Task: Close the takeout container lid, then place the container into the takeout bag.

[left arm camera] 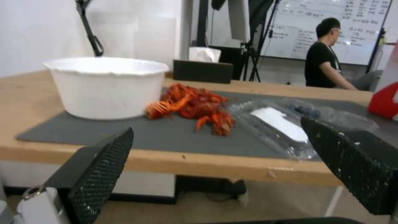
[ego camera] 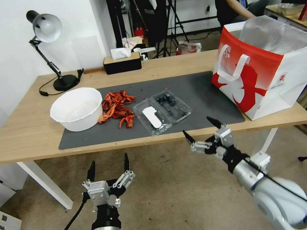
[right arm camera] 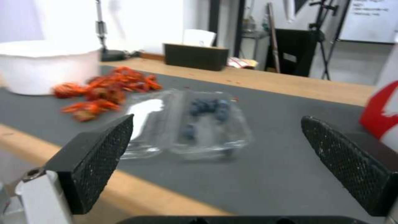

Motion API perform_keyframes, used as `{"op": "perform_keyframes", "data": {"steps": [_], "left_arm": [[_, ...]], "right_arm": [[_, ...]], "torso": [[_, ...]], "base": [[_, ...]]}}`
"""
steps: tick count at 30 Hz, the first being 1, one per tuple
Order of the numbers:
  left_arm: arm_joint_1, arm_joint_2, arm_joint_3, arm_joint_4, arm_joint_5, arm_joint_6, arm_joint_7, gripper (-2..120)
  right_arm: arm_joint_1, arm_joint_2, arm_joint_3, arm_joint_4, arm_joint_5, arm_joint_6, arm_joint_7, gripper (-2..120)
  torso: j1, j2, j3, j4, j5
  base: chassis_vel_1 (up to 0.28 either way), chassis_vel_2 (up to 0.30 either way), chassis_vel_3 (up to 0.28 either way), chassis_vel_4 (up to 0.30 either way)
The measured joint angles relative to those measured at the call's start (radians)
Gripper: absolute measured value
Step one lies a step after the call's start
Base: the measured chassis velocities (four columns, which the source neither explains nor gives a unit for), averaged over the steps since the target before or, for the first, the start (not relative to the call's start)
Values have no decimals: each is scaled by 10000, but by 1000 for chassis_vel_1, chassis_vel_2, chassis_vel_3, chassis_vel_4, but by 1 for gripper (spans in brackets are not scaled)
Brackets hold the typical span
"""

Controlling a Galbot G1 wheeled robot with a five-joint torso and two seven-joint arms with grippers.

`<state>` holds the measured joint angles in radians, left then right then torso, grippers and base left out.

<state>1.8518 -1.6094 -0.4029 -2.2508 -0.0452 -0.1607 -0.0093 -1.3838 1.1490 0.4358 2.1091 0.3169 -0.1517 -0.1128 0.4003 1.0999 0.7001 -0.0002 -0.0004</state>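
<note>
The clear takeout container [ego camera: 172, 106] [right arm camera: 209, 124] lies open on the grey mat, blueberries in its right half. Its lid [ego camera: 151, 117] [left arm camera: 278, 124] [right arm camera: 145, 115] lies flat to the left, white label up. The red-and-white takeout bag [ego camera: 267, 68] [right arm camera: 379, 115] stands open at the table's right end, foil lining showing. My right gripper [ego camera: 204, 134] [right arm camera: 215, 161] hangs open just off the table's front edge, below the container. My left gripper [ego camera: 108, 168] [left arm camera: 219, 174] is open too, lower and further left, in front of the table.
A white bowl [ego camera: 77, 109] [left arm camera: 107, 87] stands on the grey mat [ego camera: 205, 94] at the left, with a heap of red crayfish [ego camera: 117, 107] [left arm camera: 195, 105] between it and the lid. A desk lamp [ego camera: 50, 49] and tissue box [ego camera: 122, 62] stand at the back.
</note>
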Motion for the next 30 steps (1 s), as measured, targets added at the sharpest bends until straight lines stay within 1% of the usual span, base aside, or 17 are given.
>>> {"op": "perform_keyframes", "data": {"steps": [1, 2, 3, 8, 9, 10, 12, 13, 14, 16, 18, 19, 20, 22, 23, 26, 30], "left_arm": [[-53, 2, 5, 122, -30, -44, 32, 100], [-82, 3, 3, 202, -55, -73, 57, 100], [-82, 3, 3, 202, -55, -73, 57, 100], [-150, 5, -52, 312, -112, -132, 127, 100], [-180, 7, -76, 345, -124, -144, 145, 100], [-222, 7, -128, 393, -143, -151, 169, 100], [-229, 6, -136, 398, -145, -151, 171, 100], [-228, 7, -147, 405, -147, -152, 179, 100], [-222, 8, -149, 406, -147, -152, 180, 100], [-221, 9, -149, 406, -147, -152, 180, 100], [-225, 10, -161, 422, -146, -161, 183, 100], [-228, 10, -166, 432, -147, -169, 183, 100], [-228, 10, -166, 432, -147, -169, 183, 100], [-237, 11, -177, 444, -147, -180, 184, 100], [-237, 11, -177, 444, -147, -180, 184, 100], [-240, 11, -198, 446, -159, -198, 183, 100], [-226, 12, -228, 447, -174, -250, 180, 100]], "right_arm": [[298, -103, -5, -156, 133, -146, 112, 100], [583, -192, -50, -278, 291, -327, 238, 100], [583, -192, -50, -278, 291, -327, 238, 100], [1502, -354, -284, -678, 728, -883, 685, 100], [1860, -380, -368, -837, 822, -1045, 820, 100], [2495, -424, -563, -1113, 993, -1484, 1094, 100], [2663, -438, -618, -1178, 1043, -1655, 1177, 100], [3268, -506, -854, -1429, 1286, -2494, 1518, 100], [3482, -542, -943, -1523, 1359, -2930, 1652, 100], [3563, -560, -980, -1557, 1401, -3095, 1698, 100], [4079, -657, -1271, -1812, 1761, -4252, 1894, 100], [4272, -667, -1394, -1928, 1916, -4563, 1944, 100], [4272, -667, -1394, -1928, 1916, -4563, 1944, 100], [4825, -611, -1795, -2304, 2094, -5213, 2042, 100], [4825, -611, -1795, -2304, 2094, -5213, 2042, 100], [5421, -476, -2239, -2647, 2096, -5747, 2268, 100], [5882, -407, -2614, -2957, 1898, -5889, 2492, 100]], "torso": [[0, 0, 1, 0, 9], [1, 0, 1, 1, 3], [1, 0, 1, 1, 3], [0, 0, 0, 1, 4], [0, 0, -1, 2, 5], [0, -1, 0, 3, 5], [0, -1, 0, 4, 4], [0, -1, 0, 5, 3], [-1, -1, 0, 3, 6], [-1, -1, 0, 3, 4], [-2, -1, 0, 1, 5], [-2, -1, 0, 1, 4], [-2, -1, 0, 1, 4], [-2, -1, 0, 2, 5], [-2, -1, 0, 2, 5], [-2, -1, 0, 3, 4], [-3, 0, -1, 3, 3]], "base": [[0, 0, 0, 0], [0, 0, 0, 0], [0, 0, 0, 0], [0, 0, 0, 0], [0, 0, 0, 0], [0, 0, 0, 0], [0, 0, 0, 0], [0, 0, 0, 0], [0, 0, 0, 0], [0, 0, 0, 0], [0, 0, 0, 0], [0, 0, 0, 0], [0, 0, 0, 0], [0, 0, 0, 0], [0, 0, 0, 0], [0, 0, 0, 0], [0, 0, 0, 0]]}}
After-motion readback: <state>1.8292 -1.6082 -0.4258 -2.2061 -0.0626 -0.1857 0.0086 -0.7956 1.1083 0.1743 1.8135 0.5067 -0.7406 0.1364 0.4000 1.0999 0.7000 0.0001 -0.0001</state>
